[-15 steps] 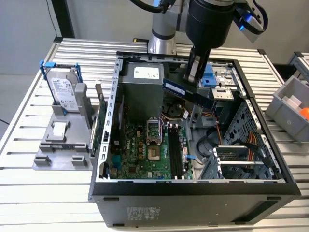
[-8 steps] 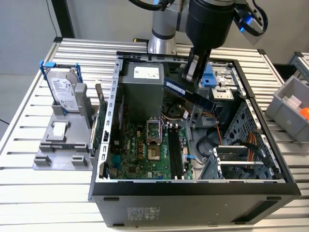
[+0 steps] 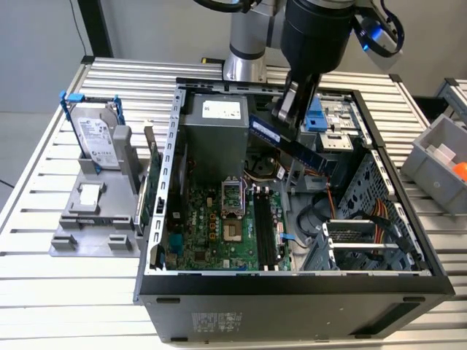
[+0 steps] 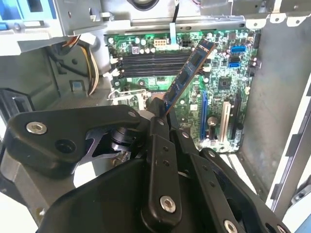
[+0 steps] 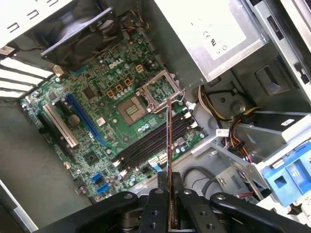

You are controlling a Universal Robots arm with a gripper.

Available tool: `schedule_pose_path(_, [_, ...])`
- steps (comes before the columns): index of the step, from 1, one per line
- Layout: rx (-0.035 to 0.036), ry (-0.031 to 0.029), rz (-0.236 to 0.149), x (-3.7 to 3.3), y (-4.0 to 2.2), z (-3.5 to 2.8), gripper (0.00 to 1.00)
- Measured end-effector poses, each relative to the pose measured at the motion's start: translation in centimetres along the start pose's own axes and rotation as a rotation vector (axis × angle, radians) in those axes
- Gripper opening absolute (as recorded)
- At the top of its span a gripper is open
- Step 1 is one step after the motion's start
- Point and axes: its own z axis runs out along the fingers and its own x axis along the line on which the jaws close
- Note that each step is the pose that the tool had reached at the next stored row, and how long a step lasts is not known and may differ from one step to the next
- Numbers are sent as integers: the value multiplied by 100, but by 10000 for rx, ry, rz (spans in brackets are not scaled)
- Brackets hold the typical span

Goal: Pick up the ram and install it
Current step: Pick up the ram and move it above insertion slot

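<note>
1. Step in hand: pick looks done, this is the carry/approach to install. The gripper [image 3: 287, 115] is closed narrow on the ram stick [image 3: 293, 147], and the stick is up in the air, touching nothing else.
2. Where the stick is: over the open PC case [image 3: 292, 281], toward its far side, just to the exterior view's right of the power supply [image 3: 215, 138]. It is tilted, with the end toward the exterior view's right lower.
3. Relative to the end effector: pinched between the fingers near the middle, with a good part of its length sticking out on both sides of them. In the second wrist view the stick [image 4: 187, 73] juts up and away from the gripper [image 4: 158, 110] at an angle. In the first wrist view it [image 5: 168, 145] shows edge-on, running straight out from the gripper [image 5: 169, 196].
4. Target: the memory slots [image 3: 264, 233] on the motherboard [image 3: 211, 233], beside the CPU socket [image 3: 232, 200]. All the slots [image 4: 146, 60] look empty.
5. Gap: the stick sits well above the slots, further toward the far side, and its long edge is not parallel to them.
6. My read on what seating calls for: the stick level and in line with one slot, notch matched, end latches open, then a straight even press. Latch state: can't tell.
</note>
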Motion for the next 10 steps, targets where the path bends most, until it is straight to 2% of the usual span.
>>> schedule_pose_path(10, [38, -2, 926, 0, 0, 0, 0])
